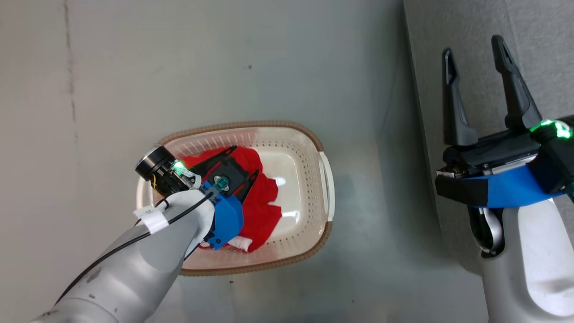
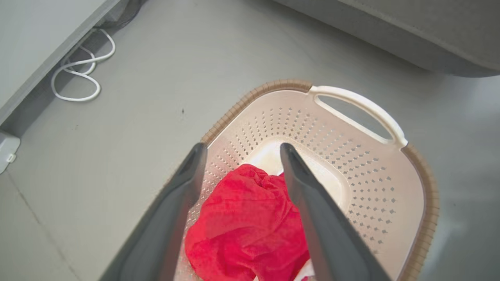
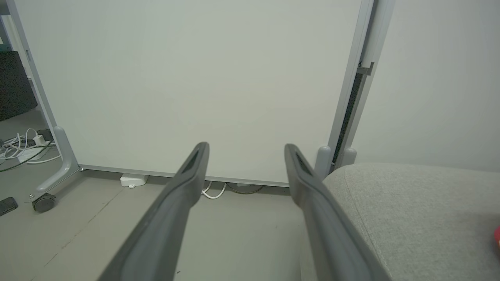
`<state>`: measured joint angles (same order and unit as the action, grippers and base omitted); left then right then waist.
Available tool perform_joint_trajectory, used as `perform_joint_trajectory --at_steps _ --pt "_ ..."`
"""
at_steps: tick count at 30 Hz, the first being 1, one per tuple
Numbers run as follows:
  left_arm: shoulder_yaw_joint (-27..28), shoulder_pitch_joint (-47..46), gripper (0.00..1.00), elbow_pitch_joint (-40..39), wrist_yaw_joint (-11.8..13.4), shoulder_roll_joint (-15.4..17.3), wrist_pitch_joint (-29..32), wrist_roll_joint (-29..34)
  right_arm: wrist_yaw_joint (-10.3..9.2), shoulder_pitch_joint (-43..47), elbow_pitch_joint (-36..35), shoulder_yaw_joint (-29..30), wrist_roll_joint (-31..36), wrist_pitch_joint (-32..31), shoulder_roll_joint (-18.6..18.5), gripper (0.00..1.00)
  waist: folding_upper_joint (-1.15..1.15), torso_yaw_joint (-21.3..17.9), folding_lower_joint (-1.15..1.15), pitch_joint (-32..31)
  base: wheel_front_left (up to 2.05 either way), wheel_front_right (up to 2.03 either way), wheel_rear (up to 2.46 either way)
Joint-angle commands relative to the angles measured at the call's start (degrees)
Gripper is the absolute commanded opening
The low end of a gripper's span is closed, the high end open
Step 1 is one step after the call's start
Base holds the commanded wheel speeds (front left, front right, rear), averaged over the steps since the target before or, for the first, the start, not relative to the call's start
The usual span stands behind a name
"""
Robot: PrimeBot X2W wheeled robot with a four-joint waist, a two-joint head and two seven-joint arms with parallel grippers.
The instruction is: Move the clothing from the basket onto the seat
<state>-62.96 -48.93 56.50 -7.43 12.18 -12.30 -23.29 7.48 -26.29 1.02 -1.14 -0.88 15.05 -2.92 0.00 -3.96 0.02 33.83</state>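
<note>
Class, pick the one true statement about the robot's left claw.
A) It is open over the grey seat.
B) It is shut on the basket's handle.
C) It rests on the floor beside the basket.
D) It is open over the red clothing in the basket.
D: the left claw has its fingers spread apart over the red clothing inside the basket, gripping nothing.

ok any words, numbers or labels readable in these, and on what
None can be read.
The white tag on the left arm's cable has a faint mark too small to read.
The red clothing in the basket shows no lettering.
</note>
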Motion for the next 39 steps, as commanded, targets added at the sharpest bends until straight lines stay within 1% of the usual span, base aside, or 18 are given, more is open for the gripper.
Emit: perform_joint_trajectory --at_steps 1,4,10,18,26,27,29,33,39 --pt "-0.8 -1.4 1.0 0.46 -0.03 0.09 0.42 -0.04 0.03 -1.25 -0.33 -0.15 0.18 0.21 0.05 1.0 0.0 -1.4 -0.02 3.94 0.0 0.0 0.0" --pt "-6.34 -3.77 1.0 3.7 -0.03 0.09 1.77 -1.01 0.03 -2.74 -0.94 -0.72 -0.34 0.21 0.04 1.0 0.0 -2.32 -0.02 7.05 0.0 0.0 0.0" --pt "-9.17 -6.18 1.0 7.78 -0.02 0.13 3.56 -2.76 0.03 -4.38 -2.02 -1.05 -0.85 0.2 0.05 1.0 0.0 -3.83 -0.02 11.45 0.0 0.0 0.0" --pt "-10.29 -8.62 1.0 11.26 -0.02 0.24 6.34 0.02 0.03 -5.57 -3.43 -0.87 -1.11 0.2 0.05 1.0 0.0 -4.79 -0.02 15.83 0.0 0.0 0.0" --pt "-10.52 -11.69 1.0 14.86 -0.02 0.65 10.2 9.13 0.03 -6.26 -5.35 -0.98 -0.72 0.21 0.05 1.0 0.0 -5.0 -0.02 20.24 0.0 0.0 0.0" --pt "-10.52 -12.19 1.0 15.09 -0.02 0.68 10.19 9.48 0.03 -6.27 -5.58 -0.96 -0.45 0.21 0.05 1.0 0.0 -5.03 -0.02 20.79 0.0 0.0 0.0" --pt "-10.52 -13.63 1.0 15.57 0.21 0.98 9.77 12.09 0.03 -6.43 -6.07 -0.85 0.01 0.21 0.05 1.0 0.0 -5.13 -0.02 21.95 0.0 0.0 0.0" --pt "-10.53 -14.94 1.0 16.41 0.44 1.55 10.27 13.29 0.02 -6.34 -7.58 -0.64 0.41 0.21 0.05 1.0 0.0 -5.38 -0.02 24.24 0.0 0.0 0.0" --pt "-10.27 -16.1 1.0 16.96 0.38 2.25 10.89 12.78 0.03 -6.27 -9.83 -0.96 0.38 0.21 0.06 1.0 0.0 -6.23 -0.02 27.06 0.0 0.0 0.0"
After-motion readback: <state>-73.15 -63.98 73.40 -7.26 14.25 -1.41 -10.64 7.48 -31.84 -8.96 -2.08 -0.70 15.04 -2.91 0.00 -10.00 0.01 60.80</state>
